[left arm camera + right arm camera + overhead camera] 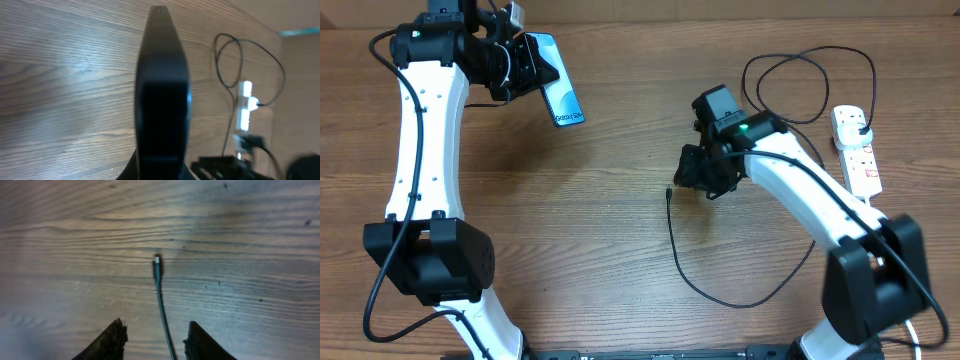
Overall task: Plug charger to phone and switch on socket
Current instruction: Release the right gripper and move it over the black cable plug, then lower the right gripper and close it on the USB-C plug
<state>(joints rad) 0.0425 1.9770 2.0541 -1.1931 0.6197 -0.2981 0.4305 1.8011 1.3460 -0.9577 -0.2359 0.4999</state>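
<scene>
Nearest the robot, the charger (672, 240) curves in a wide loop across the table (600, 250) before swinging off to the right. Its tip (157, 260) lies flat on the wood near the middle, pointing away from the robot. The right gripper (156, 322) hangs low over the cable just behind that tip. In the right wrist view its fingers (111, 340) stand apart on either side of the cable, with wood showing between each finger and the cable, so it is open and grips nothing.

Farther off on the right, the socket (860, 155) lies along the table edge. The charger's plug (860, 124) sits in its far end, and slack cable loops on the wood just left of it.

Farthest away, at the far left, the left gripper (525, 70) is clamped on the long left side of the phone (560, 95). The light-blue screen faces up and the lettered lower end angles toward the table's middle, well apart from the tip. The left wrist view shows the phone edge-on as a dark blurred slab.
</scene>
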